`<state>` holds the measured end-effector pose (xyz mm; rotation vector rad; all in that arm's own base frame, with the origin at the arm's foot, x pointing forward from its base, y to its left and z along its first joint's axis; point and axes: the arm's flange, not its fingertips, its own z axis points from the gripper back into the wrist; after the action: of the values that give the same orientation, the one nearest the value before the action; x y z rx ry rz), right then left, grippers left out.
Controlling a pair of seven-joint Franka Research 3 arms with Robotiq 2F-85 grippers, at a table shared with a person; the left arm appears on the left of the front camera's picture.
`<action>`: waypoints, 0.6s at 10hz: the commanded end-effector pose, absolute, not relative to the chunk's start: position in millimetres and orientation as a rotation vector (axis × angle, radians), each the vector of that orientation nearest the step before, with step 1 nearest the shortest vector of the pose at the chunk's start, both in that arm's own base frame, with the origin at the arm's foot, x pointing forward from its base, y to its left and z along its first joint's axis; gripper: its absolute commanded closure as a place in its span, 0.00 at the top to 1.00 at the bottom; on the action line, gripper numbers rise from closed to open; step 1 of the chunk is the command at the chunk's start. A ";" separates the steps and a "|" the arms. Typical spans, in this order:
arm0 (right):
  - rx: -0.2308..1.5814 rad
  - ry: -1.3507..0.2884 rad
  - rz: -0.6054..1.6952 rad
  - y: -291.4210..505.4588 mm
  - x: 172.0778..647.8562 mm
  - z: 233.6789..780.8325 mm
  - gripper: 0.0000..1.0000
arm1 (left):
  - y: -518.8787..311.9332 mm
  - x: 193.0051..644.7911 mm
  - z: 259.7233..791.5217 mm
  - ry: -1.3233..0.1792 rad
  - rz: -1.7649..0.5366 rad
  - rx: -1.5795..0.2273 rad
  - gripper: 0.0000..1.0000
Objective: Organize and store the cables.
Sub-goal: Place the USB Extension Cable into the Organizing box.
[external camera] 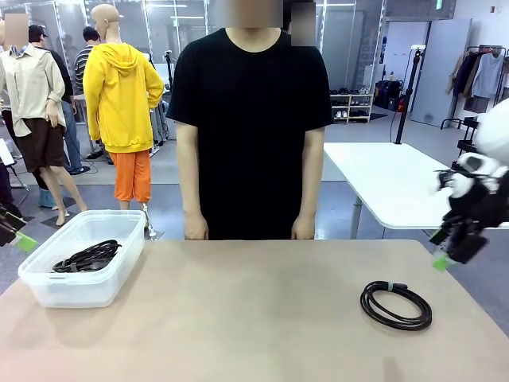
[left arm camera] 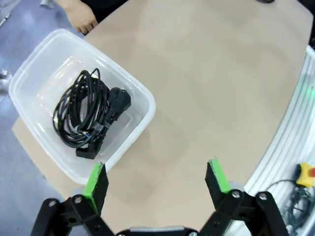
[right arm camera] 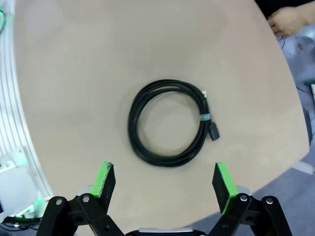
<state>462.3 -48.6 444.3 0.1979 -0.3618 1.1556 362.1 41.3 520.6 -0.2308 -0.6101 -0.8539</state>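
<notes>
Now coiled cable (external camera: 396,305) on table (external camera: 254,318), another binned (left arm camera: 83,115)

I count two coiled cables: one coil (external camera: 396,305) lying on the bare table (external camera: 254,318), and one bundled coil (external camera: 87,256) inside the bin. I see a single clear plastic bin (external camera: 48,286). From the wrist cameras I make out two plugs on the coil in the bin and one plug on the coil on the table. I have two grippers, left (left arm camera: 156,179) and right (right arm camera: 164,181), each with two green pads. One person (external camera: 250,119) stands at the far side with two hands down.
</notes>
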 end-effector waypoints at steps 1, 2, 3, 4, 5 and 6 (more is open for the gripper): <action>0.123 -0.293 1.137 -32.3 507.6 410.6 1.00 | 39.9 364.1 523.3 -0.609 -0.833 -0.237 1.00; 0.121 -0.282 1.143 -23.3 523.7 388.3 1.00 | 39.9 364.1 523.3 -0.609 -0.833 -0.237 1.00; 0.102 -0.272 1.148 -18.9 535.5 368.5 1.00 | 39.9 364.1 523.3 -0.609 -0.833 -0.237 1.00; 0.103 -0.261 1.158 -18.2 544.5 353.0 1.00 | 39.9 364.1 523.3 -0.609 -0.833 -0.237 1.00; 0.085 -0.237 1.162 -19.1 554.3 338.0 1.00 | 39.9 364.1 523.3 -0.609 -0.833 -0.237 1.00; 0.088 -0.224 1.178 -18.8 559.7 327.3 1.00 | 39.9 364.1 523.3 -0.609 -0.833 -0.237 1.00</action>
<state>550.2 -18.5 325.8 0.1117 -0.2432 1.1745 362.2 41.3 520.8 -0.2305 -0.6102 -0.8537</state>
